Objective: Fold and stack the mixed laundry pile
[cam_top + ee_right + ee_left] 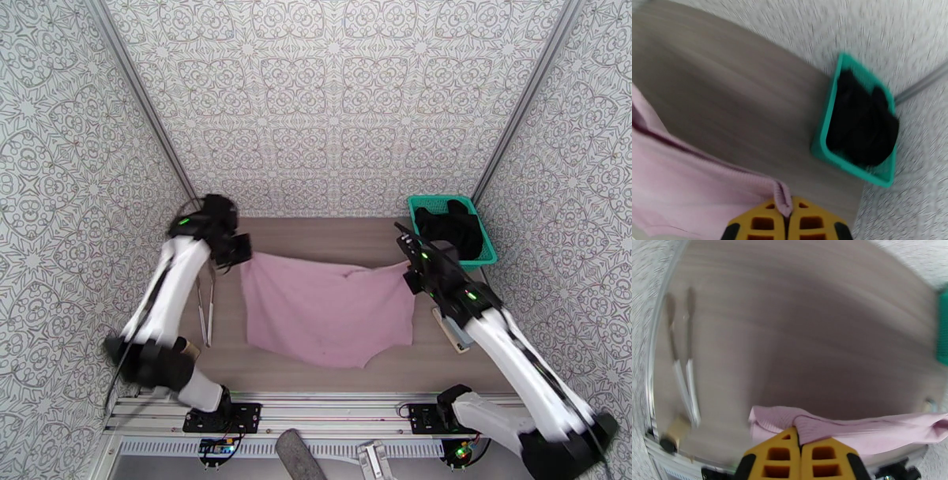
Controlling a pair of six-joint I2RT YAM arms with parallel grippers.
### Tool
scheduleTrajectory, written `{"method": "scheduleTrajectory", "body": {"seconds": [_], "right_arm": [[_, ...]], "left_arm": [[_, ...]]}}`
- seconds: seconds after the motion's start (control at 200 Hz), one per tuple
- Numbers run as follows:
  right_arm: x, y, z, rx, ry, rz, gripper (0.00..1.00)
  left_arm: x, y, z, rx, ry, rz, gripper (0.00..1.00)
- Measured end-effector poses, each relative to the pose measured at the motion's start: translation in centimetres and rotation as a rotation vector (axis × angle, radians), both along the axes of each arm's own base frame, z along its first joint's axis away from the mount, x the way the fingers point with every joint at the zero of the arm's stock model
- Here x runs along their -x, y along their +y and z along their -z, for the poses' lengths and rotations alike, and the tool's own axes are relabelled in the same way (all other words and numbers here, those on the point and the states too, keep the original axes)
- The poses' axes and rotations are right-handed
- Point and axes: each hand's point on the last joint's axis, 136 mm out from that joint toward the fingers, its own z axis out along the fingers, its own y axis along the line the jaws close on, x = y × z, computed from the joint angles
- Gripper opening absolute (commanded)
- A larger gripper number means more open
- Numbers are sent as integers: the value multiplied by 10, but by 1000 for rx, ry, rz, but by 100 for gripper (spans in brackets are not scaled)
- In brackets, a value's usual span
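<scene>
The pink shirt point(324, 316) is spread across the middle of the counter point(316, 233), with its far edge strung between the two arms. The left jaws are clamped together on the shirt's far left corner. In the left wrist view the cloth point(853, 429) comes out from between the yellow fingers point(780, 455) and runs off to the right as a taut, ribbed edge. The right jaws are pressed shut on the far right corner, and in the right wrist view a ribbed fold of the shirt point(683, 177) is pinched between that arm's fingers point(811, 221). From above, the far edge dips a little between the two grips. It seems lifted off the counter there, though blur in both wrist views leaves that unsure. The near hem lies towards the arm bases.

The black garment point(452, 229) is bunched in the teal basket point(423, 202) at the far right corner of the counter, just beyond the right jaws and apart from the shirt. A pair of tongs point(207, 308) lies on the counter just left of the shirt, beside the left arm.
</scene>
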Motion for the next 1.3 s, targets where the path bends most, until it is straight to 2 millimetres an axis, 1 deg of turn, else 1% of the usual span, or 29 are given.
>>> {"method": "scheduleTrajectory", "body": {"seconds": [0.035, 0.06, 0.095, 0.135, 0.185, 0.215, 0.26, 0.305, 0.36, 0.41, 0.43, 0.435, 0.49, 0.55, 0.605, 0.65, 0.745, 0.81, 0.88, 0.955, 1.025, 1.07, 1.105, 1.17, 1.23, 1.241, 1.261, 1.286, 1.301], "right_arm": [[-9, -1, 10, -2, 16, 14, 0], [-13, 0, 13, -6, 17, 14, 0], [-17, 2, 12, -17, 7, 13, 0], [-20, 5, 7, -32, -16, 5, 0], [-22, 8, -7, -57, -55, -10, 0], [-21, 11, -18, -74, -82, -22, 0], [-19, 14, -38, -103, -131, -45, 0], [-13, 18, -61, -139, -184, -74, 0], [-1, 22, -92, -183, -253, -118, 0], [16, 26, -125, -232, -326, -170, 0], [22, 28, -134, -246, -345, -188, 0], [25, 28, -139, -254, -356, -199, 0], [49, 33, -168, -301, -416, -268, 0], [78, 38, -194, -346, -469, -348, 0], [102, 41, -211, -378, -503, -414, 0], [123, 43, -222, -400, -523, -467, 0], [159, 44, -235, -437, -546, -540, 0], [177, 44, -238, -449, -547, -572, 0], [190, 42, -237, -459, -537, -587, 0], [193, 40, -233, -462, -520, -577, 0], [188, 36, -226, -457, -493, -537, 0], [178, 34, -219, -449, -469, -501, 0], [169, 33, -211, -443, -445, -474, 0], [146, 33, -186, -424, -380, -417, 0], [117, 36, -151, -403, -292, -358, 0], [109, 37, -141, -396, -267, -343, 0], [100, 38, -128, -390, -236, -325, 0], [84, 39, -104, -372, -180, -294, 0], [78, 40, -94, -367, -159, -282, 0]], "left_arm": [[-15, -6, 8, -14, 3, 9, 0], [-23, -10, 12, -24, 1, 17, 0], [-32, -17, 12, -36, -12, 32, 0], [-37, -23, 6, -45, -35, 45, 0], [-40, -30, -12, -48, -81, 60, 0], [-42, -33, -28, -48, -124, 66, 0], [-42, -35, -51, -46, -186, 67, 0], [-34, -35, -74, -45, -240, 66, 0], [-19, -33, -101, -45, -301, 66, 0], [1, -32, -129, -43, -363, 69, 0], [9, -33, -138, -40, -384, 73, 0], [11, -33, -140, -39, -389, 74, 0], [35, -34, -165, -33, -448, 88, 0], [68, -35, -190, -17, -509, 111, 0], [97, -32, -206, -7, -550, 124, 0], [117, -27, -214, -3, -573, 127, 0], [152, -14, -220, -1, -587, 112, 0], [173, -7, -220, 1, -584, 108, 0], [186, -3, -218, 6, -574, 110, 0], [191, 0, -214, -3, -557, 104, 0], [189, 0, -208, -19, -534, 99, 0], [184, -1, -201, -33, -509, 100, 0], [178, -3, -191, -46, -478, 102, 0], [161, -8, -168, -74, -407, 106, 0], [139, -13, -140, -91, -329, 104, 0], [135, -14, -135, -95, -316, 102, 0], [125, -16, -122, -100, -281, 101, 0], [112, -17, -103, -107, -235, 99, 0], [105, -18, -94, -112, -212, 94, 0]]}}
